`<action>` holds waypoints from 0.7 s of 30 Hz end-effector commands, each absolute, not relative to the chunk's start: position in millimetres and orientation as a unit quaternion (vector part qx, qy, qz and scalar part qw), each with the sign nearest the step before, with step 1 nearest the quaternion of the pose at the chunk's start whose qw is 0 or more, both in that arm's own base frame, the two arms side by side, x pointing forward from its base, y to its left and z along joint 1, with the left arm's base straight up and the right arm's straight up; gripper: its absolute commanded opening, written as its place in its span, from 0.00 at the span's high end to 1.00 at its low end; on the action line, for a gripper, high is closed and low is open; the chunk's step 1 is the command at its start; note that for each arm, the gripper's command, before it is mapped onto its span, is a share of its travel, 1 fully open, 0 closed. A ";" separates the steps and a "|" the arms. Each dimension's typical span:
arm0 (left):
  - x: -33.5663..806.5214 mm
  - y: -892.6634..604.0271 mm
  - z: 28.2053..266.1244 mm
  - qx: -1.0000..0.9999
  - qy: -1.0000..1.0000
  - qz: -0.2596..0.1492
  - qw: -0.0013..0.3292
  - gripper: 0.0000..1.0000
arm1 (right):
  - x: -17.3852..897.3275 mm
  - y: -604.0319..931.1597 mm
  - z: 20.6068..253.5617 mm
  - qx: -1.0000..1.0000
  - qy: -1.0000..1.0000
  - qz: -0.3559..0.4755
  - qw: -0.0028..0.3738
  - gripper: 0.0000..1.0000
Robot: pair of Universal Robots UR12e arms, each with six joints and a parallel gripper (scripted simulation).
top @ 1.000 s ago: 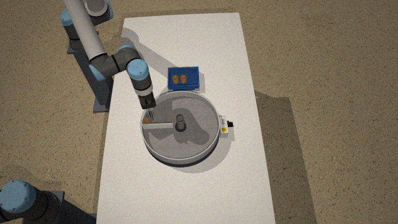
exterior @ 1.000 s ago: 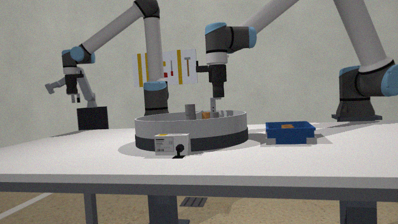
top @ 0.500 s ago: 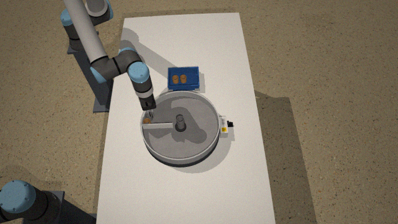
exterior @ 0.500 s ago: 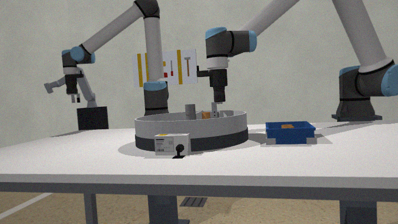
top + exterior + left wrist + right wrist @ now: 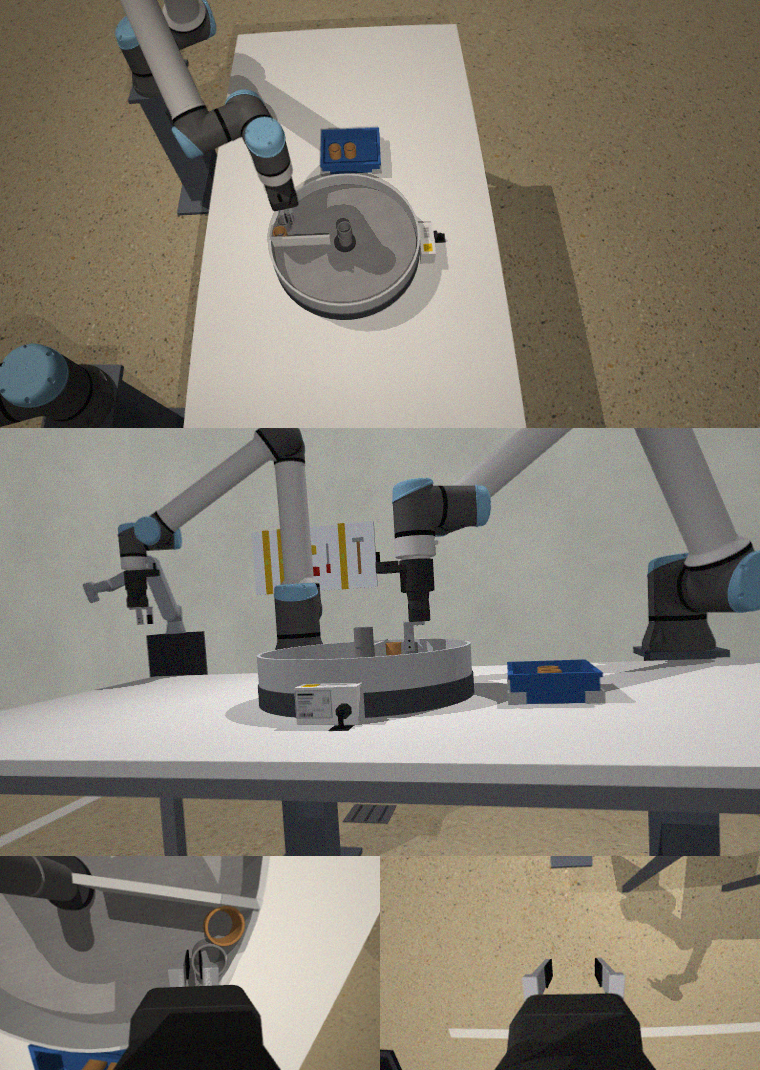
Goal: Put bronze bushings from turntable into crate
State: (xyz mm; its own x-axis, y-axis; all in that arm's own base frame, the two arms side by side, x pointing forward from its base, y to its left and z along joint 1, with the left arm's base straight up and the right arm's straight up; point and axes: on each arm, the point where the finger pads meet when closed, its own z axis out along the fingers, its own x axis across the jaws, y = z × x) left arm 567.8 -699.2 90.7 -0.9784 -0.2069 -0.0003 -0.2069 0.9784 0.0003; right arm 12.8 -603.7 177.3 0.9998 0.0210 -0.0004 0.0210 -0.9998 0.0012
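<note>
Beside the turntable (image 5: 345, 307) (image 5: 366, 672) (image 5: 62, 1035), a white box (image 5: 427, 254) (image 5: 328, 704) carries a printed label and yellow sticker; lettering illegible. The left gripper's (image 5: 287, 219) (image 5: 408, 645) (image 5: 194, 965) fingers stand close together, a steel bushing's (image 5: 225, 962) rim apparently between them; whether they clench it cannot be told. The bronze bushing (image 5: 279, 231) (image 5: 393, 648) (image 5: 241, 927) lies just beyond the fingers, between them and the divider bar (image 5: 301, 240) (image 5: 158, 890), near the wall. Inward, bare turntable floor gives room. Two bronze bushings stand in the level blue crate (image 5: 364, 166) (image 5: 555, 689) (image 5: 33, 1053), seated within its corner guides. The right gripper (image 5: 144, 618) (image 5: 573, 967) is released, over the floor.

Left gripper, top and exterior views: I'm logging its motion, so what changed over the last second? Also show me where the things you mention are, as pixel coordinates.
The left gripper (image 5: 287, 219) (image 5: 409, 647) (image 5: 194, 958) lowered slightly into the turntable (image 5: 345, 307) (image 5: 319, 673) (image 5: 52, 1034); whether it grips anything is unclear. The crate (image 5: 366, 133) (image 5: 574, 686) (image 5: 48, 1059) stayed put.
</note>
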 end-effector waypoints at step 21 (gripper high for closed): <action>568.0 -699.5 87.8 -0.104 0.995 0.000 0.000 0.64 | 13.5 -603.9 177.0 1.000 0.011 0.000 0.000 0.00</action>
State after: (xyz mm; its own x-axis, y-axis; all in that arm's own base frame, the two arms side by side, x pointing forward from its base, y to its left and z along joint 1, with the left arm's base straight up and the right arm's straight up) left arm 568.0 -699.5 90.5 -0.9784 -0.2069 -0.0007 -0.2069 0.9784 -0.0008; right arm 12.8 -603.7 177.3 0.9998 0.0210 -0.0004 0.0210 -0.9998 0.0012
